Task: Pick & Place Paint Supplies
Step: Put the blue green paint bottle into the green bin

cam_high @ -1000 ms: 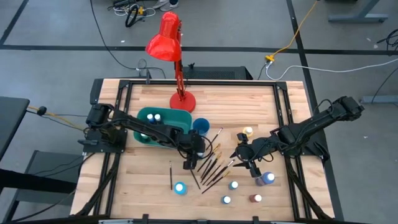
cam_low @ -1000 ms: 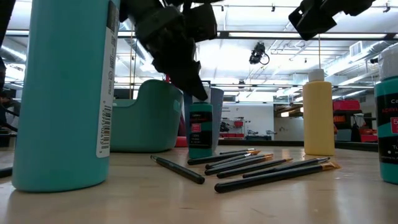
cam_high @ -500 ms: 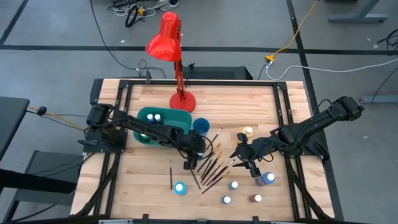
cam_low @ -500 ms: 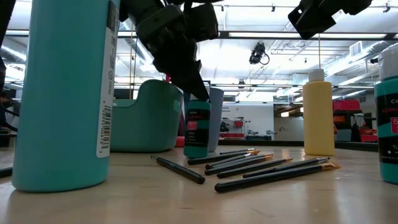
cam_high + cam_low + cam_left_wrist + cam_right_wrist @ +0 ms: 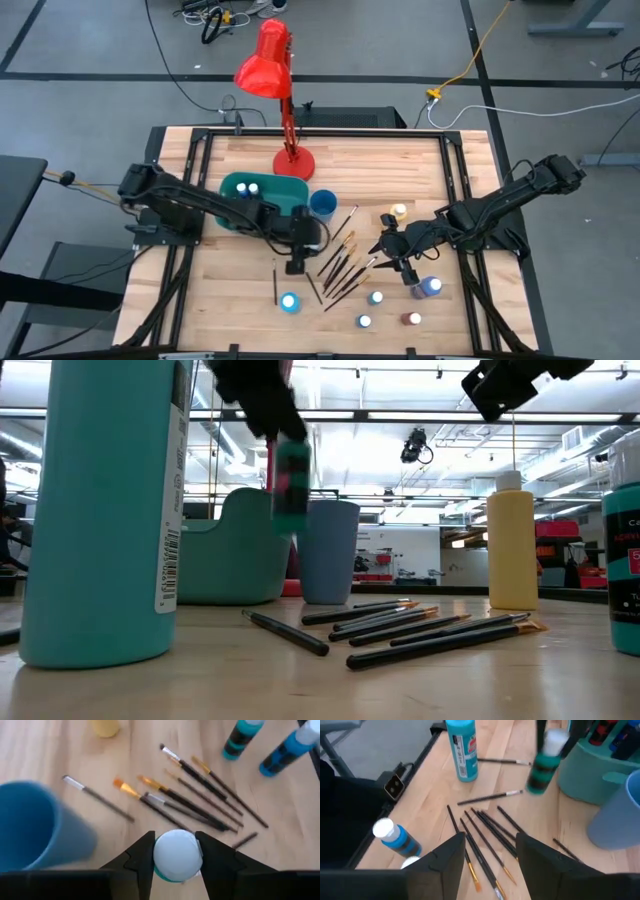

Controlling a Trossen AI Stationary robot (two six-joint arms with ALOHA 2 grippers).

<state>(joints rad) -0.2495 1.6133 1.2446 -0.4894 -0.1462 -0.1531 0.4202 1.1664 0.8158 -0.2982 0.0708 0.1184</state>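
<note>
My left gripper (image 5: 296, 262) hangs above the table's middle, shut on a small green paint bottle (image 5: 290, 485) with a white cap. The bottle also shows in the right wrist view (image 5: 540, 770). Several thin dark-handled brushes (image 5: 340, 262) lie fanned out flat on the wood just to its right. My right gripper (image 5: 490, 865) hovers open over the right ends of the brushes and touches nothing. A tall yellow bottle (image 5: 512, 545) stands upright behind them. More small white-capped bottles (image 5: 375, 297) stand near the front edge. My left gripper pinches the green bottle at its top end, the white cap (image 5: 177, 850) sitting between the two fingers (image 5: 142, 860). The fingers slant down onto it from above. The bottle hangs below them, roughly upright and clear of the table.
A teal bin (image 5: 262, 200) holding some bottles and a blue cup (image 5: 322, 203) stand just behind my left gripper. A red desk lamp (image 5: 285, 100) rises at the far edge. A big teal bottle (image 5: 100, 510) stands at the near left, and bare wood lies left of the brushes.
My left gripper has gone up and a little toward the table's left. The green bottle, which stood on the table in front of the blue cup, has come up with it and now hangs clear.
</note>
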